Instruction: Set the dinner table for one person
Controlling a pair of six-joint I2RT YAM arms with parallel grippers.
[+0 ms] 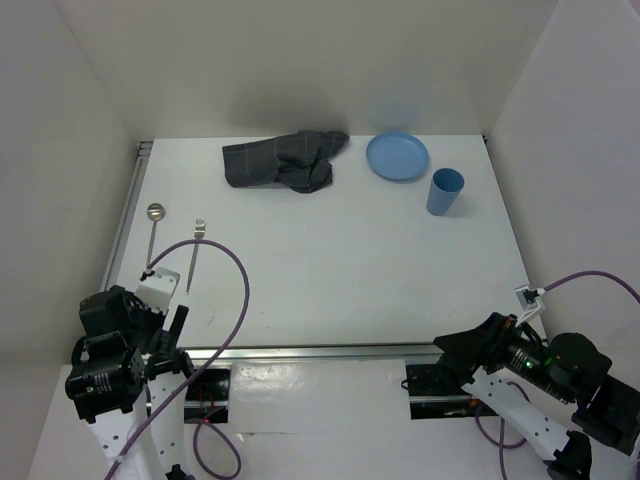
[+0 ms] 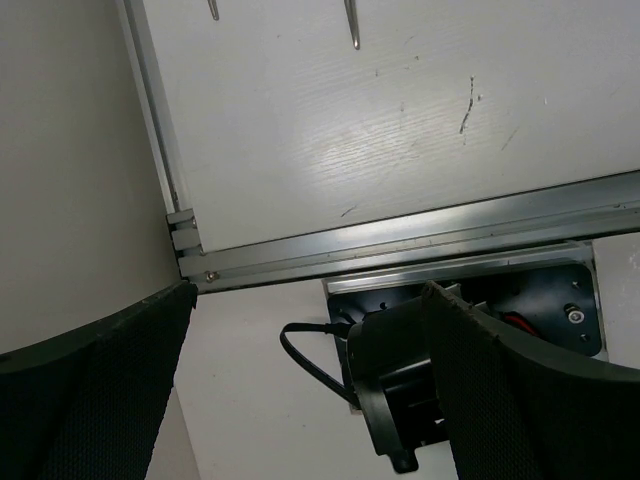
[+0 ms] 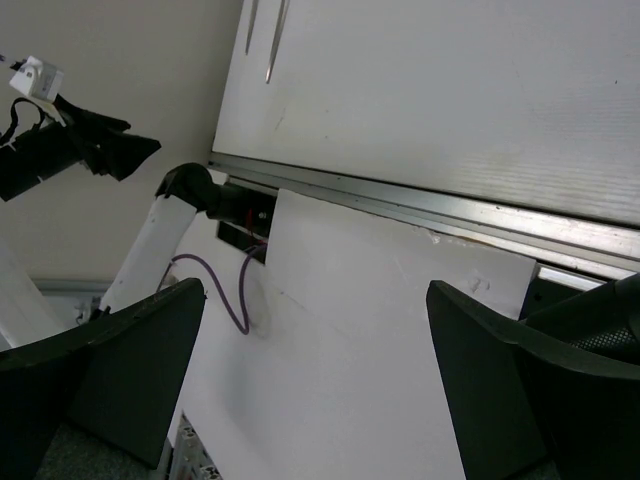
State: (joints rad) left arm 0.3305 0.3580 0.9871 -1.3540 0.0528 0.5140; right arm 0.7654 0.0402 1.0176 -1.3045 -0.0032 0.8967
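Left hand [image 2: 308, 300]: fingers spread wide, nothing between them; hangs over the near aluminium rail [image 1: 330, 351], at the tabletop's near left corner.
Right hand [image 3: 315, 295]: also spread wide and holding nothing; high, at the near edge on the right side.
Tabletop [image 1: 340, 270]: begins just ahead of both hands and runs forward to the back wall. White, flat, stiff and fixed, so it is a surface to set things on, not one to grasp. It looks smooth, and light items will likely slide if nudged.
Spoon [image 1: 154, 228], fork [image 1: 195, 250]: just ahead of the left hand, side by side, handles toward it. Thin, hard and lying flat, so awkward to pinch; best taken mid-handle from above.
Placemat [image 1: 285, 160]: far ahead of the left hand and off to its right, near the back edge. Dark grey checked cloth, bunched and folded over itself. Soft and limp; take a free corner or edge and expect it to drag and need spreading.
Plate [image 1: 397, 156]: far ahead of the right hand, slightly left. Blue, shallow, probably light plastic; pinch at the rim.
Cup [image 1: 445, 192]: ahead of the right hand, nearer than the plate, upright. Light and easily tipped; grip across the wall.
Progress: nothing laid out yet, in my judgement; the placemat likely goes first.
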